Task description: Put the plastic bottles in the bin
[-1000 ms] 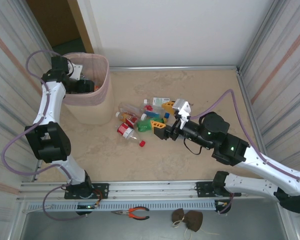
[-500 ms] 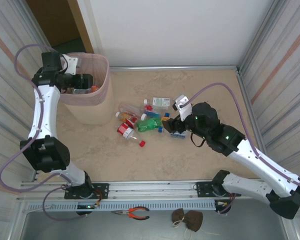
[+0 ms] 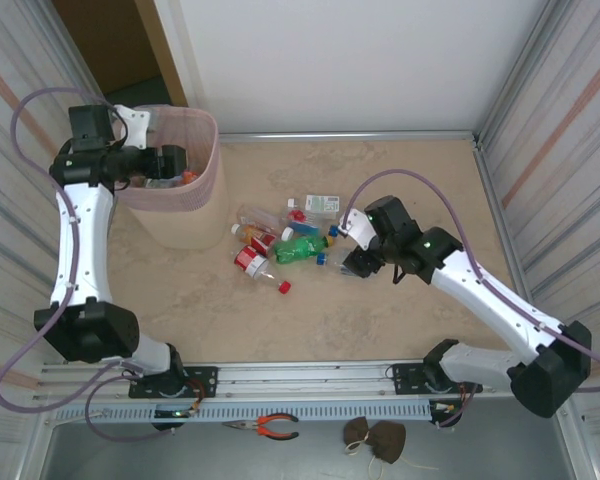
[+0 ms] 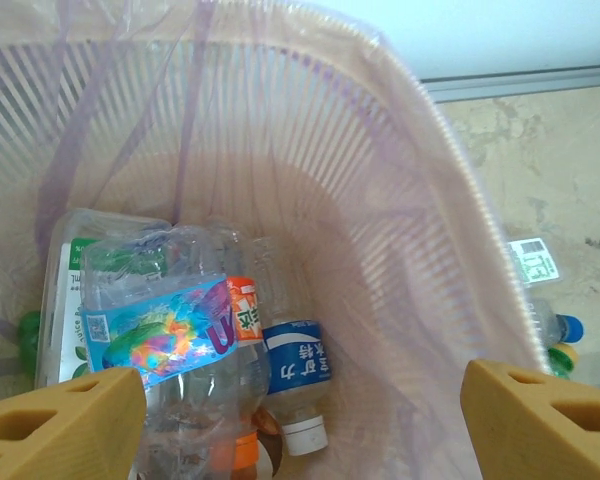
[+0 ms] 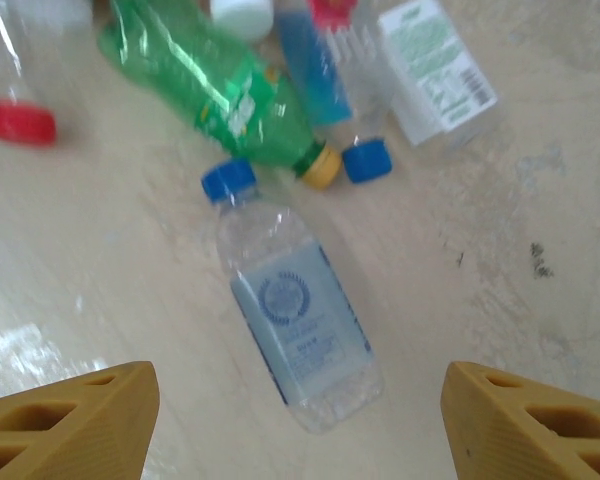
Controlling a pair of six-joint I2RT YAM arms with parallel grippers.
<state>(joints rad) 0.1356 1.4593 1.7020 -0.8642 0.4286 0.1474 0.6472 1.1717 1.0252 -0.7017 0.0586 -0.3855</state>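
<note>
Roughly at mid-table, a loose cluster of small clear and green plastic bottles [image 3: 280, 242] lay on their sides, and several more sat at the bottom of the pale pink, ribbed translucent bin [image 3: 195, 195] at the far left. Over that bin hung the left gripper [image 3: 172, 160], fingers spread wide and empty. The right gripper [image 3: 353, 262], equally wide, hovered above a clear blue-capped, blue-labelled bottle [image 5: 295, 325] at the cluster's right edge.

A beige, mottled surface [image 3: 400, 170] lies under soft, even light, closed at the back by a plain white wall [image 3: 340, 60]. Corrugated grey panels [image 3: 570, 110] flank both sides. An aluminium rail [image 3: 310, 375] runs along the near edge.
</note>
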